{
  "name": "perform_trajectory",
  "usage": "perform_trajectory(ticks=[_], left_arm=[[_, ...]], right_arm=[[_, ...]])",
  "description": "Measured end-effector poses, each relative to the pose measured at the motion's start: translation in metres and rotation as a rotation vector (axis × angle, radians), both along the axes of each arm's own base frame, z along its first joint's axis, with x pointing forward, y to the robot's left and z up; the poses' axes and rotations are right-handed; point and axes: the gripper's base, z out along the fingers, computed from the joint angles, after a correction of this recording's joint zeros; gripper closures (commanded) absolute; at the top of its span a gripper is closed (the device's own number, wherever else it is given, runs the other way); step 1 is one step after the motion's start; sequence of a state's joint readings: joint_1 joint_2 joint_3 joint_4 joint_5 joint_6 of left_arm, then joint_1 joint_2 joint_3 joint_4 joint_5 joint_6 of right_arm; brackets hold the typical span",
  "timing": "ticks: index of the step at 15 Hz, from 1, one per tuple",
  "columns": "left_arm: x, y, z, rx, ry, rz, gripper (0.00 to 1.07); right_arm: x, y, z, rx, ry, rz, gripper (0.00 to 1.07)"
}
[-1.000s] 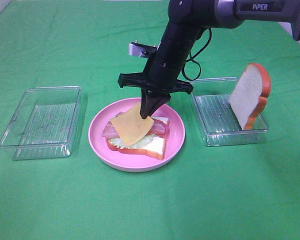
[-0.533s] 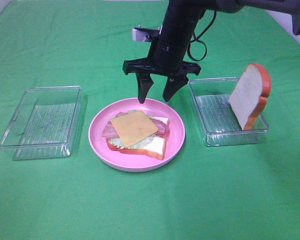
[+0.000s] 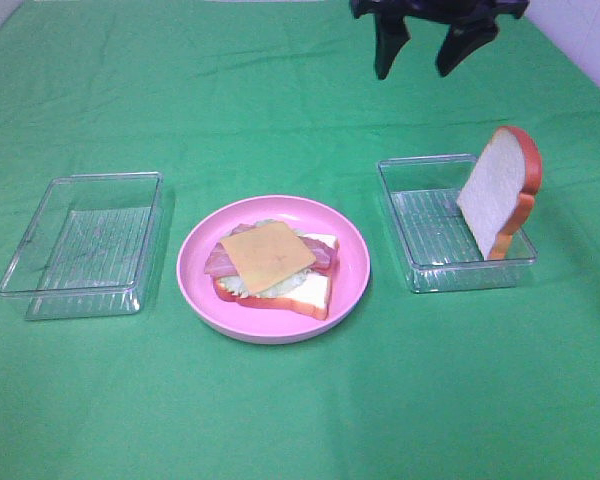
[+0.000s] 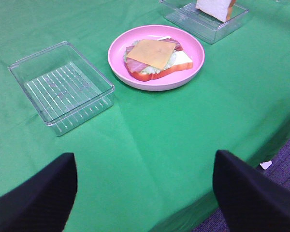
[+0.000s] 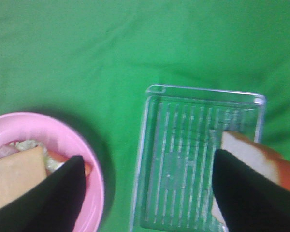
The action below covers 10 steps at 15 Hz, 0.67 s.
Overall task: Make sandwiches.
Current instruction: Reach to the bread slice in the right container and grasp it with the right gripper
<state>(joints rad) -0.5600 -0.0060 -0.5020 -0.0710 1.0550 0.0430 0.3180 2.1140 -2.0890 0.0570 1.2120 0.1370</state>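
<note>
My right gripper hangs high over the counter, jaws spread wide and empty. My left gripper, jaws likewise wide and empty, hovers near the counter's edge. The sandwich, cheese uppermost, lies on the plate. One bread slice leans in the right tray.

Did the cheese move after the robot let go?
Yes. The cheese dropped from tilted to lying flat on the sandwich in the pink plate.

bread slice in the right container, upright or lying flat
Upright: the bread slice stands on its edge, leaning against the container wall.
</note>
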Motion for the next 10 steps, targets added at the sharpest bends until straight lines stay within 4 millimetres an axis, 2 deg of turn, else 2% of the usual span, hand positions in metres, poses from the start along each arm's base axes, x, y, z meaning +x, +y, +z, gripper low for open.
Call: perform_trajectory(ticks=[2, 4, 6, 7, 8, 10], left_arm=[[0.000, 0.000, 0.000, 0.000, 0.000, 0.000, 0.32], [0.000, 0.000, 0.000, 0.000, 0.000, 0.000, 0.32], [0.000, 0.000, 0.000, 0.000, 0.000, 0.000, 0.32], [0.000, 0.000, 0.000, 0.000, 0.000, 0.000, 0.32], [0.000, 0.000, 0.000, 0.000, 0.000, 0.000, 0.32], [0.000, 0.000, 0.000, 0.000, 0.000, 0.000, 0.32]], right_arm=[[-0.005, -0.030, 0.012, -0.004, -0.009, -0.058, 0.32], [-0.010, -0.051, 0.011, -0.011, 0.018, -0.102, 0.32], [-0.018, -0.072, -0.004, -0.029, 0.086, -0.146, 0.32], [-0.020, -0.077, -0.009, -0.033, 0.108, -0.156, 0.32], [-0.027, -0.089, -0.031, -0.045, 0.198, -0.181, 0.32], [-0.033, -0.090, -0.047, -0.057, 0.258, -0.174, 0.32]])
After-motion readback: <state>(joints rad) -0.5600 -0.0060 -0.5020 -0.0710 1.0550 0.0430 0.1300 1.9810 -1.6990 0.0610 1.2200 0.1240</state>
